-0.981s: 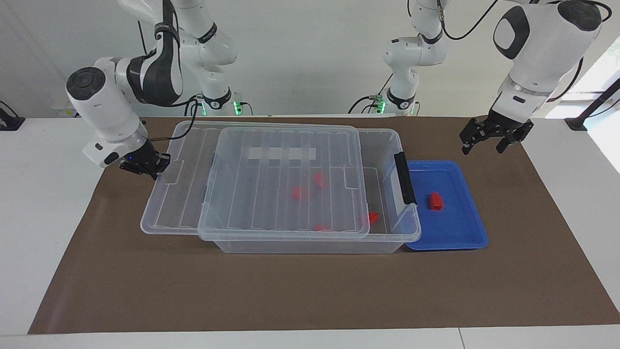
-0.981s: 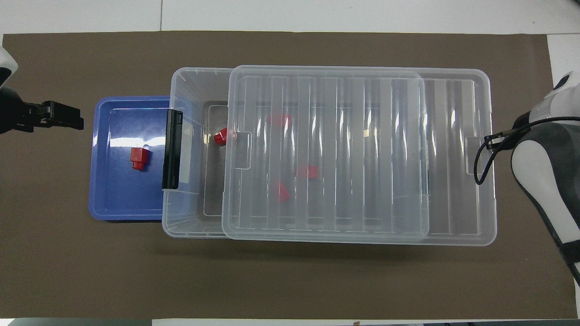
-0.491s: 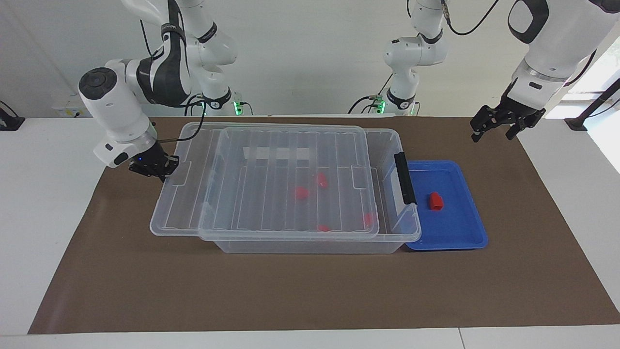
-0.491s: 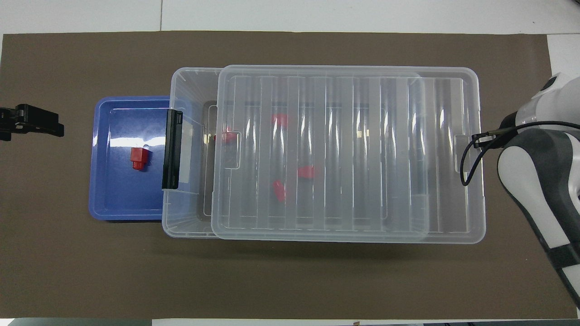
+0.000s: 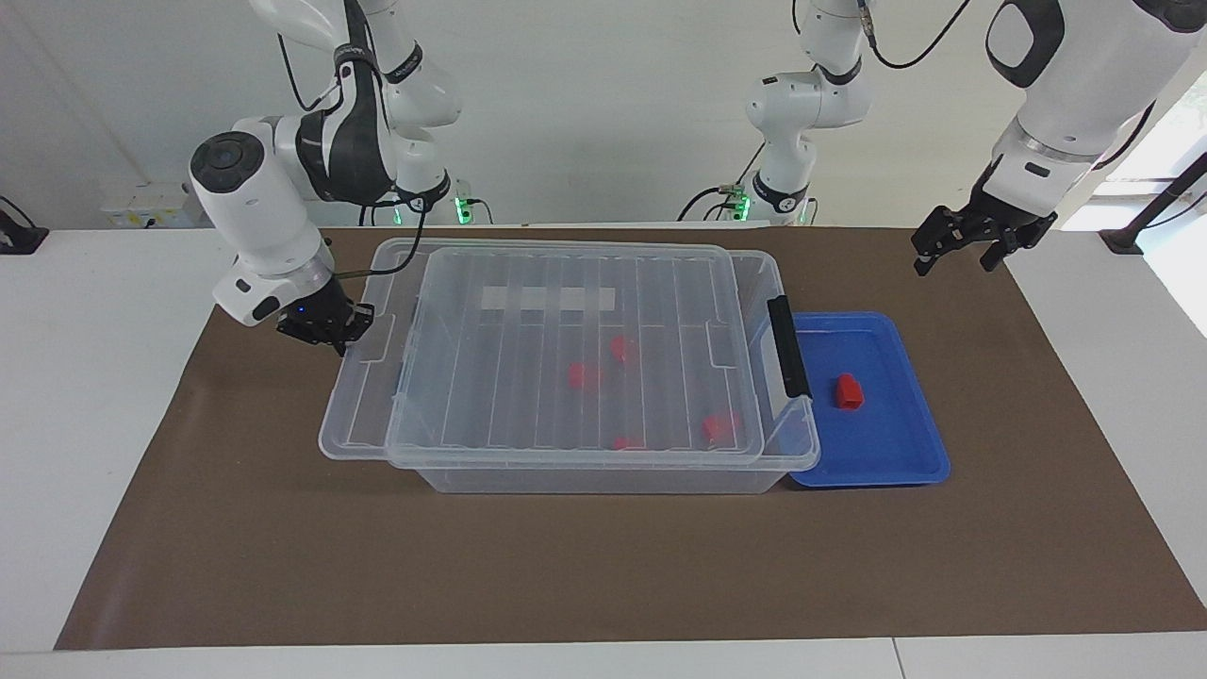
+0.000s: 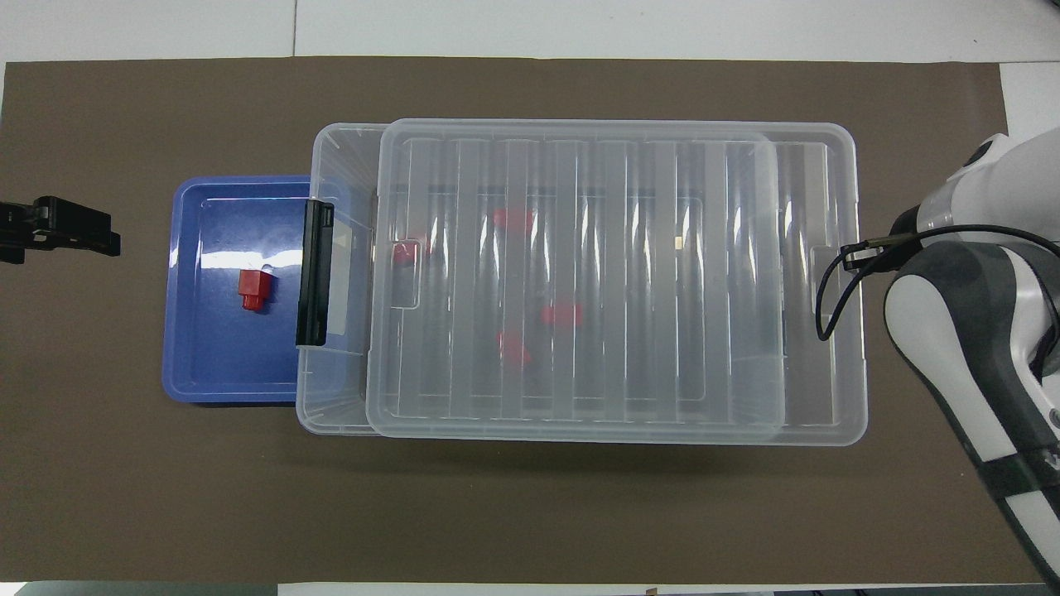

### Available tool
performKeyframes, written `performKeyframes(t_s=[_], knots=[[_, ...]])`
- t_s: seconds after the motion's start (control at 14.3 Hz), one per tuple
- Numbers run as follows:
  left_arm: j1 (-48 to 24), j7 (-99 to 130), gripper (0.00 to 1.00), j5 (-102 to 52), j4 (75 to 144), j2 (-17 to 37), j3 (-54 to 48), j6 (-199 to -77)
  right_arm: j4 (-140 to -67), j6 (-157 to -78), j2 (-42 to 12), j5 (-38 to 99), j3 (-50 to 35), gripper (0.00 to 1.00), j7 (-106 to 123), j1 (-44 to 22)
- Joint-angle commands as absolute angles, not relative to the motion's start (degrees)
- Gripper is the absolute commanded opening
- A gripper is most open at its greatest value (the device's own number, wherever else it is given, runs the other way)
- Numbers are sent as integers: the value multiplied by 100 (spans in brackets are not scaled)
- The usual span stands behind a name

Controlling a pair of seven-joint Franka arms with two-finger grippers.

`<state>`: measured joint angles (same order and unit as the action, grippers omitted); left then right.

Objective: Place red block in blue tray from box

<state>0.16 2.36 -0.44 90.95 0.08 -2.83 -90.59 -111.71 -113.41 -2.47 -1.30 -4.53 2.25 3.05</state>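
Observation:
One red block (image 5: 849, 391) lies in the blue tray (image 5: 886, 443), which stands against the box (image 5: 603, 479) at the left arm's end; the block also shows in the overhead view (image 6: 252, 290). Several more red blocks (image 5: 583, 375) lie inside the box under its clear ribbed lid (image 5: 528, 311). The lid lies shifted toward the right arm's end and leaves a narrow strip open beside the black latch clip (image 5: 788, 346). My right gripper (image 5: 325, 328) is shut on the lid's end edge. My left gripper (image 5: 954, 256) is open and empty, raised over the mat beside the tray.
A brown mat (image 5: 603, 566) covers the table under everything. In the overhead view, the right arm's cable (image 6: 836, 281) hangs over the lid's end.
My right gripper has slid the lid toward the left arm's end, covering more of the box. My left gripper has risen and drawn away from the tray.

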Motion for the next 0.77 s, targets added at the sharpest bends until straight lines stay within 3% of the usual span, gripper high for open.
performKeyframes(t_s=[0.0, 0.7], knots=[[35, 246, 100, -35, 9272, -158, -308, -9070, -11461, -11558, -149, -35, -606, 4, 9, 281], [53, 246, 100, -35, 9272, -158, -308, -9062, -11461, -11637, -149, -35, -852, 4, -351, 272]])
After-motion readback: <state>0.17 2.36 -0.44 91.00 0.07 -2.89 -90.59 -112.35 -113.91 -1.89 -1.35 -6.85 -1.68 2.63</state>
